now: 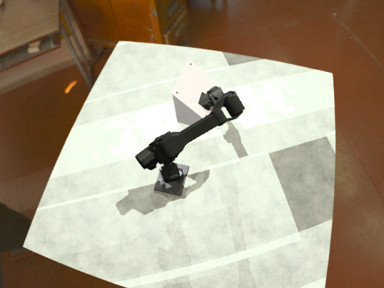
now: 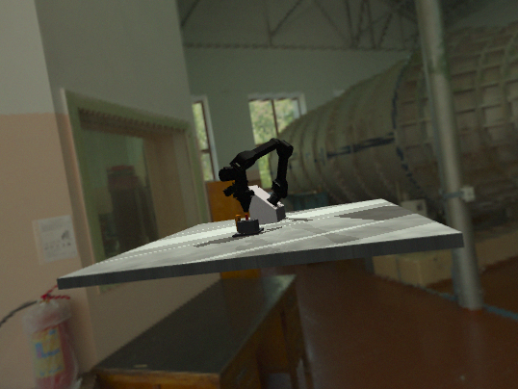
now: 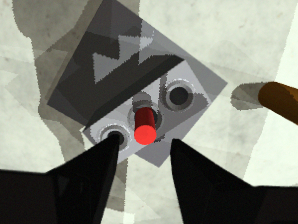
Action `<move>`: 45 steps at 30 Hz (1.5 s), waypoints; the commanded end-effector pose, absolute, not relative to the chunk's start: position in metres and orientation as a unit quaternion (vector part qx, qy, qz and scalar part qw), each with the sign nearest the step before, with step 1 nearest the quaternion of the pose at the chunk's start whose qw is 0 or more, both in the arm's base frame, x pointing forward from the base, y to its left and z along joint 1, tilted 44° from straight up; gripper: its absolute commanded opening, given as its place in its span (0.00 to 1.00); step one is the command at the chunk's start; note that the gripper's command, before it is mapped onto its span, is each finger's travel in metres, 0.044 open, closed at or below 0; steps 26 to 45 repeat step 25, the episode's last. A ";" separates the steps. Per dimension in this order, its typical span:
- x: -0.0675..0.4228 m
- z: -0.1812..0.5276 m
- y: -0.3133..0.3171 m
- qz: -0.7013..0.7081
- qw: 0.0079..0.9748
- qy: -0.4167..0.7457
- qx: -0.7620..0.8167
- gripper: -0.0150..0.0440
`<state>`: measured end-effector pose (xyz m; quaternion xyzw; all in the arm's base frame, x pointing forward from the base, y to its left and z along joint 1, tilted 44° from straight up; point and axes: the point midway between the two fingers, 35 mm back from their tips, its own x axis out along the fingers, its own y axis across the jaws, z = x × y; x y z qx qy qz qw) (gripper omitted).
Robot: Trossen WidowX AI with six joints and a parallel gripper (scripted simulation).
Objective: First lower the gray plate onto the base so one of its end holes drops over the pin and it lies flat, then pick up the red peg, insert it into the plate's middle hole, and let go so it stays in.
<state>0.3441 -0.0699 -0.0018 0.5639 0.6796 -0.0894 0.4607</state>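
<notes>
The gray plate (image 3: 167, 121) lies on the dark square base (image 1: 180, 190) (image 2: 247, 234) (image 3: 75, 90), apparently flat, with three holes in a row in the wrist view. The red peg (image 3: 145, 134) (image 2: 246, 217) stands upright at the plate's middle hole, its upper part showing. How deep it sits is hard to tell. The two end holes look dark, and the pin cannot be made out. My gripper (image 3: 145, 143) (image 2: 246, 211) is open just above the block, with its fingertips to either side of the peg and gaps between. In the top view the arm hides the peg.
An orange-brown peg (image 3: 280, 102) (image 2: 238, 220) stands beside the base, to the right in the wrist view. A large pinkish-white wedge-shaped block (image 1: 190, 85) (image 2: 264, 206) stands behind the base, near the arm's shoulder. Shadows cross the table.
</notes>
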 end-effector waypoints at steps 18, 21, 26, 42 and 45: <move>0.342 0.008 -0.080 -0.089 0.459 0.679 0.566 0.51; 0.342 0.010 -0.081 -0.090 0.459 0.679 0.566 0.51; 0.341 0.011 -0.083 -0.090 0.459 0.679 0.566 0.51; 0.341 0.011 -0.083 -0.090 0.459 0.679 0.566 0.51; 0.341 0.011 -0.083 -0.090 0.459 0.679 0.566 0.51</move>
